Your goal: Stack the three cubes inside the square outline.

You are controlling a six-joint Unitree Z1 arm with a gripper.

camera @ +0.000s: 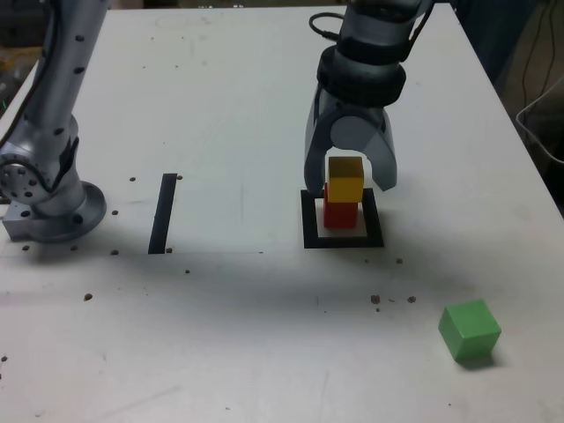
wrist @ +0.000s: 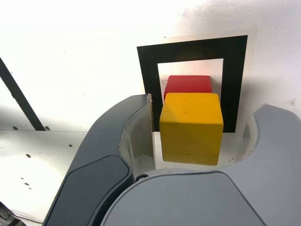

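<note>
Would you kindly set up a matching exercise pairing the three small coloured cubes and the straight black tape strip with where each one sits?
Things:
1. small matte red cube
2. small matte yellow cube
3. small matte green cube
4. straight black tape strip

Places:
A. alone on the white table, nearest the camera in the exterior view
B. on top of another cube, between the open jaws
C. flat inside the black square outline
D. lying between the arm's base and the outline

Pairs: 1-C, 2-B, 3-A, 4-D
</note>
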